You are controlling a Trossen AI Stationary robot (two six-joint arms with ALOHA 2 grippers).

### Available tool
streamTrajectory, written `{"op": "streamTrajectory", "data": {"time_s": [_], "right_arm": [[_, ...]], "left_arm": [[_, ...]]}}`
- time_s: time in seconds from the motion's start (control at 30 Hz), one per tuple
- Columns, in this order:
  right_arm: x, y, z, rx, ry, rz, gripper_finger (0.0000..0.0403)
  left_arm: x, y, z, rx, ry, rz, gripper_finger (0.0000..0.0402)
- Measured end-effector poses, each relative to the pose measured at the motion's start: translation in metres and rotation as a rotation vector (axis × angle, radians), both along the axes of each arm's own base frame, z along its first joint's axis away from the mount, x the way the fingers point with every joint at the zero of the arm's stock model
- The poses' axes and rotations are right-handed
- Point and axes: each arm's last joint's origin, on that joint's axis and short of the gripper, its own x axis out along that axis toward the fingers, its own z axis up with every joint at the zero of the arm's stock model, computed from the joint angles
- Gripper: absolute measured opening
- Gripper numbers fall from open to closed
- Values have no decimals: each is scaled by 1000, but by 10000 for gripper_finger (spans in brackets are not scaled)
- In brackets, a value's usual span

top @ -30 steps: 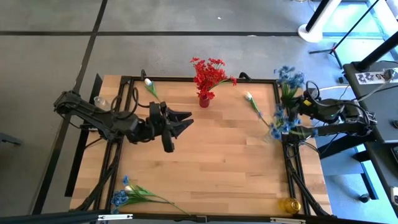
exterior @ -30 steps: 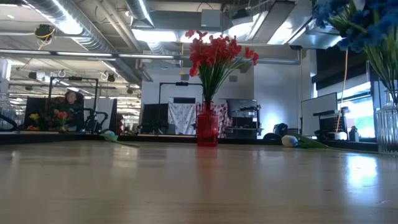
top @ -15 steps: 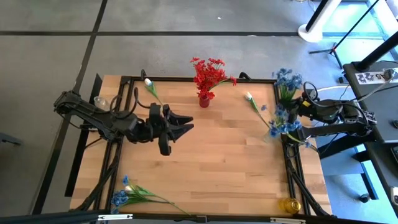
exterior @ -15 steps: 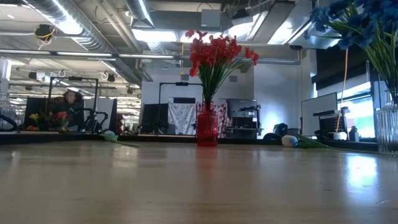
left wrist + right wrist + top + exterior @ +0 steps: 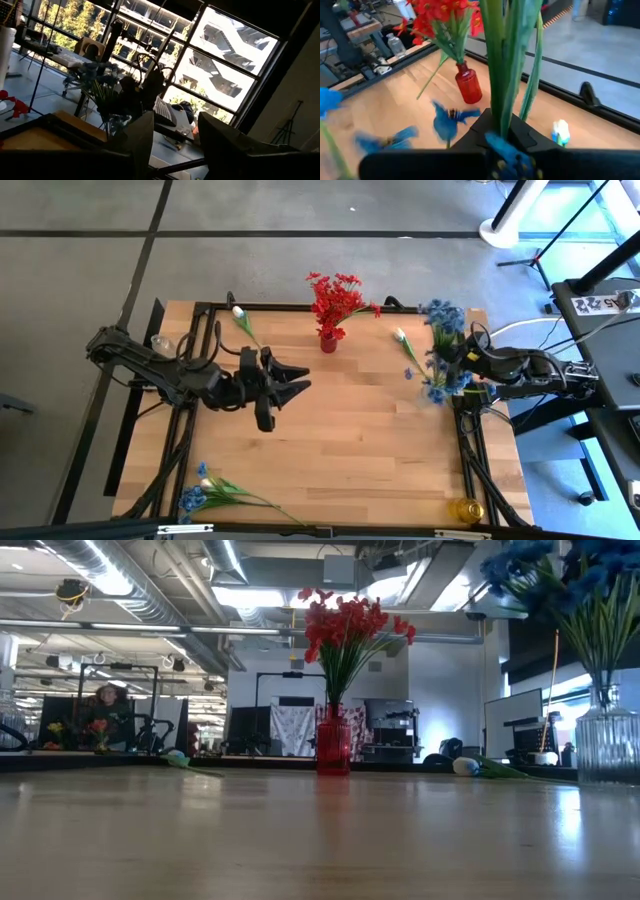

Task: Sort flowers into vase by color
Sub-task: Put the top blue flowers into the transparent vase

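Blue flowers [image 5: 444, 317] stand in a clear ribbed glass vase [image 5: 605, 745] near the table's right edge, stems inside it. My right gripper [image 5: 458, 364] is shut on their green stems [image 5: 501, 75], with more blue blossoms [image 5: 437, 387] drooping beside it. Red flowers fill a red vase [image 5: 329, 340] at the far edge. White sprigs [image 5: 241, 320] [image 5: 406, 346] lie flat on the table. A mixed blue and white bunch [image 5: 215, 491] lies at the near left corner. My left gripper [image 5: 298, 377] hovers open left of centre, holding nothing. My right gripper pinches the bunched green stems [image 5: 502, 107] of the blue flowers between its two fingers. It comes level from the table's right side, its fingers across the upright stems. The stems' lower ends sit in the glass vase, which stands on the table.
A white blossom [image 5: 561, 131] lies just beyond the held stems. A clear cup [image 5: 160, 343] sits at the left edge and a yellow object [image 5: 465, 508] at the near right corner. Bare wood [image 5: 380, 450] spreads across the middle and near side. A person sits in the room behind [image 5: 105, 700].
My right gripper has moved from the right edge toward the table's left, staying shut on the stems. The blue bunch came with it, and the glass vase slid leftward along the table, still upright.
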Motion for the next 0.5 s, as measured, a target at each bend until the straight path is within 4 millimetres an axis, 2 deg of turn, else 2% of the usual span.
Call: {"op": "streamTrajectory", "data": {"time_s": [0.1, 0.23, 0.37, 0.5], "right_arm": [[5, 1, -10, -5, 28, 5, 46], [7, 1, -19, -20, 78, 11, 102], [4, 1, -10, -30, 65, 23, 164], [-6, 1, 12, -54, 33, 77, 208]], "left_arm": [[-4, 5, 2, -19, -2, 90, 151], [-7, 16, 1, -13, 48, 121, 151], [-3, 26, -13, -23, 172, 133, 151], [-1, 37, -26, -74, 285, 130, 151]]}}
